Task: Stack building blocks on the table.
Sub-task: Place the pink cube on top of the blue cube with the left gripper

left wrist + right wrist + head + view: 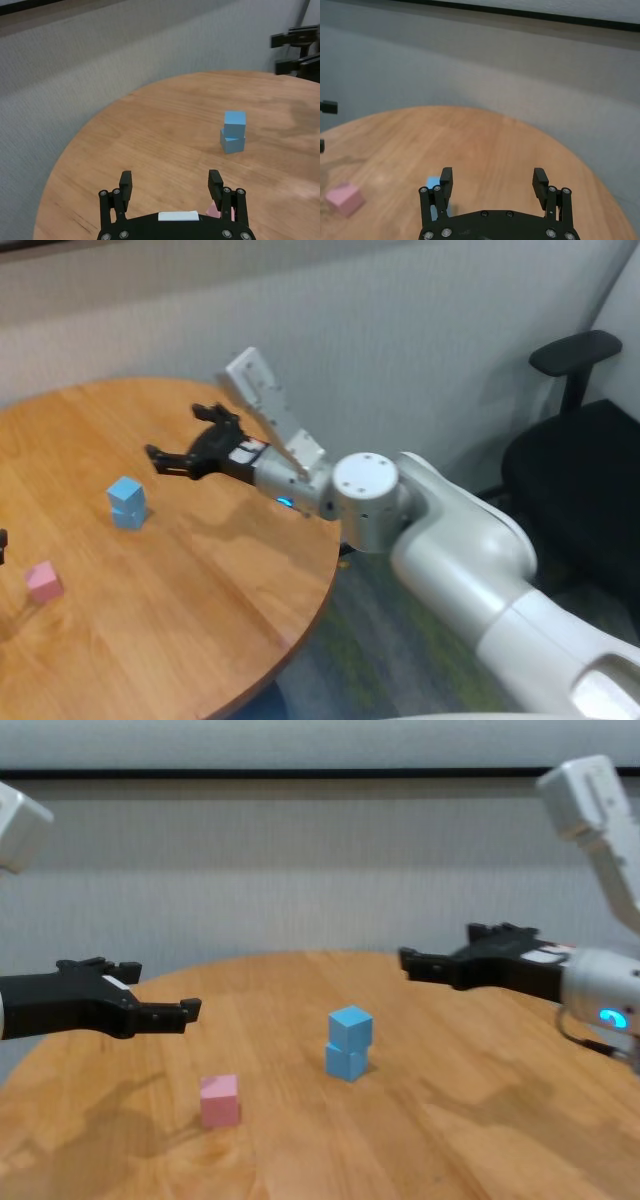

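Two light blue building blocks stand stacked, the upper one [350, 1023] slightly twisted on the lower one [346, 1061]; the stack [127, 502] sits mid-table. The pink block [219, 1100] lies alone on the table [480, 1140], nearer my left side, and it also shows in the head view [44, 582]. My right gripper [440, 946] hovers open and empty to the right of the stack, above its height. In its wrist view the right gripper [493, 179] has nothing between its fingers. My left gripper [162, 986] hangs open and empty above the pink block [214, 210].
The round table's edge [325, 590] curves close beside my right arm. A black office chair [575, 440] stands off the table to the right. A grey wall [300, 870] runs behind the table.
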Motion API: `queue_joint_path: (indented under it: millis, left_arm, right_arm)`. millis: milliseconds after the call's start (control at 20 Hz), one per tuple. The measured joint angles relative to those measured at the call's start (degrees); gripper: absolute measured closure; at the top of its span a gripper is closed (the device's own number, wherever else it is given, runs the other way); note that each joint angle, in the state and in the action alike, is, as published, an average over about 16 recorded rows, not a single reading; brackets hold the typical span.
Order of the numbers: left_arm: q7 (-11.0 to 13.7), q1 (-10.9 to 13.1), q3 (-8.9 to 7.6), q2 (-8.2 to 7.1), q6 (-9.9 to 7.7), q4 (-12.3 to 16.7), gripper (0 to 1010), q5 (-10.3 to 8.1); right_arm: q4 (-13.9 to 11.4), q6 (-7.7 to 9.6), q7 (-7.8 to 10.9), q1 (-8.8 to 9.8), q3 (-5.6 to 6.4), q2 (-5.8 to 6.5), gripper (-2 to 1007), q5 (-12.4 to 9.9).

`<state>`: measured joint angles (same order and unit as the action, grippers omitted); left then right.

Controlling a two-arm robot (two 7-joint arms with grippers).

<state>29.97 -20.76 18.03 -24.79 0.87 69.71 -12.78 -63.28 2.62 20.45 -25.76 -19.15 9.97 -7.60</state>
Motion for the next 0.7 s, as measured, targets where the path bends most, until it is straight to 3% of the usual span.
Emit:
queue_joint_path:
  millis: [350,700]
  left_arm:
    - [-0.06,-0.14,0.15,0.02,-0.02,-0.28,10,0.04]
    - [-0.08,-0.91,0.9,0.39,-0.13,-1.8,10,0.0]
  right_arm:
    - [-5.99,2.51,-0.77,4.3,1.45,3.34,0,-1.08]
    - [-7.11,3.25,-0.91,5.51,1.76,4.19,1,-1.43]
